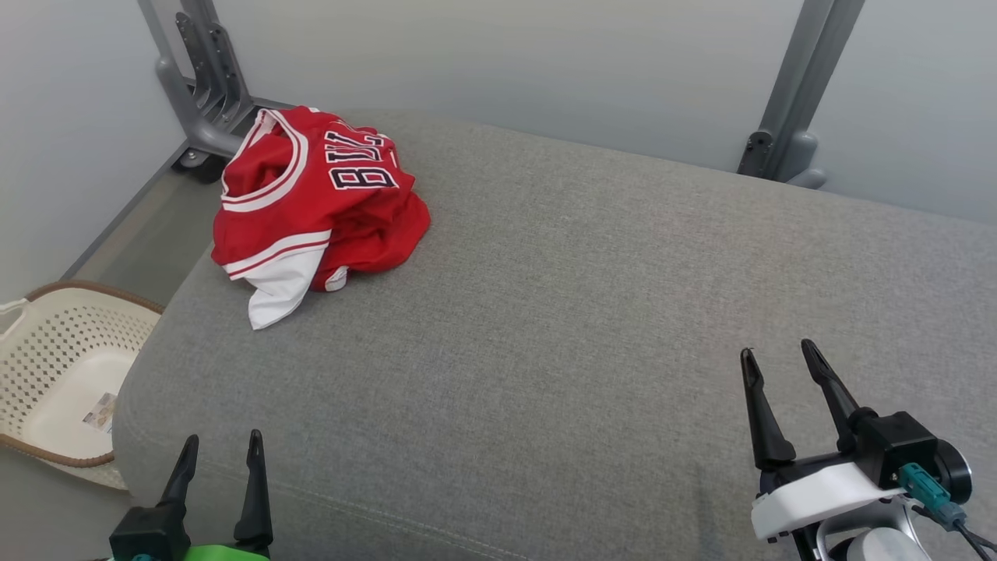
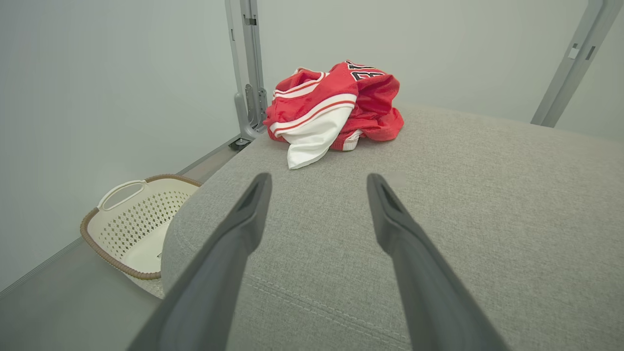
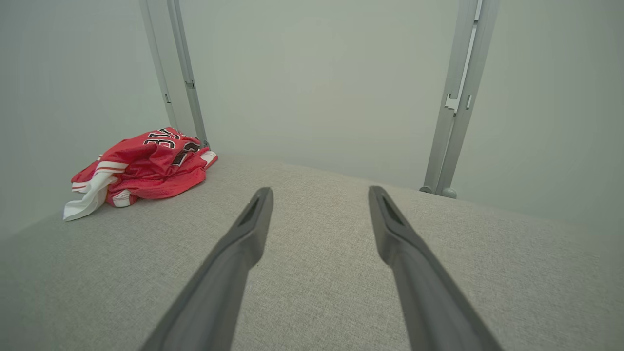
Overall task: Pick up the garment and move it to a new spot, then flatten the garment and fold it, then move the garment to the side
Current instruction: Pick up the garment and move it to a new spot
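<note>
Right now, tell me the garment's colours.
Red garment with white trim and black lettering; clearest in the head view.

The crumpled red and white cloth jersey (image 1: 319, 199) lies on the big grey fabric cushion (image 1: 584, 327), at its far left corner. The cream plastic basket with holes (image 1: 54, 374) sits on the floor (image 1: 140, 234), left of the cushion and lower down. A grey metal post (image 1: 199, 86) stands just behind the jersey. A second grey metal post (image 1: 794, 93) stands behind the cushion, far to the right. The left gripper (image 1: 223, 438) is over the near left edge and the right gripper (image 1: 777, 350) is over the near right part. Both are well apart from the jersey.
</note>
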Available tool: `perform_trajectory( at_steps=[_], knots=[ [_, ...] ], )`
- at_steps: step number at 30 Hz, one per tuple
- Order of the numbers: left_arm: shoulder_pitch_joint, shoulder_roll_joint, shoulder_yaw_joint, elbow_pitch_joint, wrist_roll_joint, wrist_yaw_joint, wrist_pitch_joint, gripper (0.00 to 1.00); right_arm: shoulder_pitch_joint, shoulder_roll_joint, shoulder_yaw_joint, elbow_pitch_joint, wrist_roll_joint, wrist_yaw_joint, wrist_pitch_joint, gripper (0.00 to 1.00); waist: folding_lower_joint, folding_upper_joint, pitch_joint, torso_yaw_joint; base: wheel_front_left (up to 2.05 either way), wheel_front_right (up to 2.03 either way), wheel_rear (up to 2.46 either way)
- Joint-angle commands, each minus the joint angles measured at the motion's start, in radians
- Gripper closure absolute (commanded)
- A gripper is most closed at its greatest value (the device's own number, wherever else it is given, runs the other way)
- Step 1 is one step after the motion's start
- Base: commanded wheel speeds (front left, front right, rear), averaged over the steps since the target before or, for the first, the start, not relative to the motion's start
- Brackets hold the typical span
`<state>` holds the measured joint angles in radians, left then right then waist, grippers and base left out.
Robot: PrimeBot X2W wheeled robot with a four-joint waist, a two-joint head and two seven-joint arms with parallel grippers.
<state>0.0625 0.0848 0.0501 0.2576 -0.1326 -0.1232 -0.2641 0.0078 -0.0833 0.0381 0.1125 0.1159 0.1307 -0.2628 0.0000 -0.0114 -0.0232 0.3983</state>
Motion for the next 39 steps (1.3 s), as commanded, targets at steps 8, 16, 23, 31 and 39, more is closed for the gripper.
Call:
perform_trajectory(
  at_steps=[8,16,23,31,39],
  knots=[
    [-0.075,-0.024,0.014,-0.003,-0.091,0.0,-0.001,0.0,-0.03,-0.02,0.023,-0.008,0.003,0.0,-0.003,0.0,0.0,0.0114,0.084,-0.029,0.0,0.0,0.0],
    [-0.343,-0.029,-0.005,0.109,-0.18,-0.003,0.005,0.0,-0.107,-0.072,0.048,-0.031,-0.007,0.0,-0.003,0.0,0.0,0.0114,0.265,-0.09,0.0,0.0,0.0],
    [-0.632,0.029,-0.009,0.343,-0.201,-0.003,0.074,0.0,-0.156,-0.104,0.085,-0.041,-0.007,0.0,-0.003,0.0,0.0,0.0114,0.37,-0.148,0.0,0.0,0.0],
    [-0.819,0.134,0.009,0.582,-0.199,0.022,0.157,0.0,-0.181,-0.116,0.118,-0.068,0.0,0.0,-0.003,0.0,0.0,0.0114,0.425,-0.216,0.0,0.0,0.0],
    [-0.93,0.197,0.012,0.712,-0.184,0.073,0.198,0.0,-0.202,-0.126,0.144,-0.105,-0.011,0.0,-0.003,0.0,0.0,0.0114,0.498,-0.247,0.0,0.0,0.0]
  ],
)
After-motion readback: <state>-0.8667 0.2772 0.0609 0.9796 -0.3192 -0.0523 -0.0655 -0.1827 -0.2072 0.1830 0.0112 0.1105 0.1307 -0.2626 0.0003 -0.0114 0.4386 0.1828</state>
